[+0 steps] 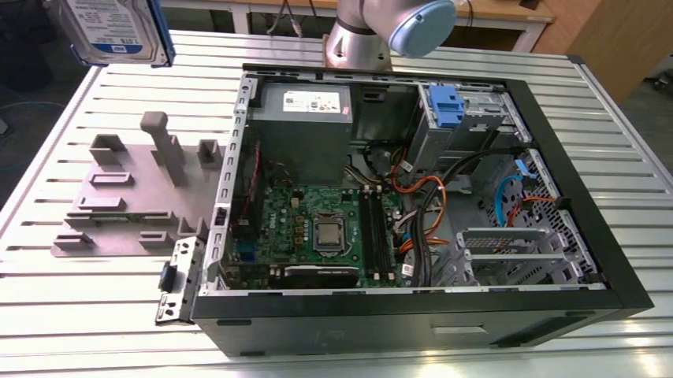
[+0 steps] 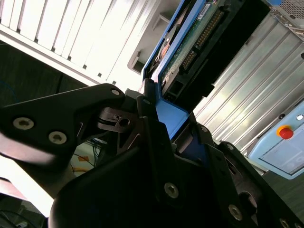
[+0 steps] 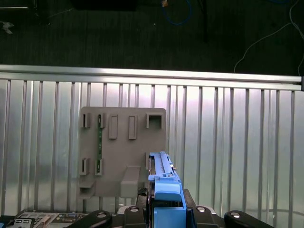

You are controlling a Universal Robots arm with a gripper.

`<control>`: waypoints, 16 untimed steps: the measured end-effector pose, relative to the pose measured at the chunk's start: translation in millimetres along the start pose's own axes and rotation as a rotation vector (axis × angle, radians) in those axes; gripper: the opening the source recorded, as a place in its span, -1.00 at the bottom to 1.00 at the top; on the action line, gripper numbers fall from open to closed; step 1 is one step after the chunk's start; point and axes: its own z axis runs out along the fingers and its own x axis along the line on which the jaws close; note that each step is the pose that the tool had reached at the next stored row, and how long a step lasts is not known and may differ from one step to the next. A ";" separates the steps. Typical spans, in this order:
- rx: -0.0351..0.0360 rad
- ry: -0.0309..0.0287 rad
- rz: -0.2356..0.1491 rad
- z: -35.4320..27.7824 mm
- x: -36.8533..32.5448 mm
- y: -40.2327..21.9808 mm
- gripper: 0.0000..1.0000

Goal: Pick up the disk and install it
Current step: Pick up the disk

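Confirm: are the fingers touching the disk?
Touching. In the second wrist view the fingers clamp the disk by its blue rail, no gap.

The arm (image 1: pixel 352 43) is a silver-grey tube with a pale blue joint cap (image 1: pixel 421 24). The gripper (image 2: pixel 171 114) is matte black, built of angular linked plates (image 2: pixel 61 114) fastened with round silver screws (image 2: pixel 171 190).

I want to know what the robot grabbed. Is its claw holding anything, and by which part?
The black gripper is shut on the flat silver hard drive, clamping the blue plastic rail at one end.
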 end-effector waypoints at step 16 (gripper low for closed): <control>-0.0001 -0.0001 -0.003 0.0 0.1 -6.1 -0.27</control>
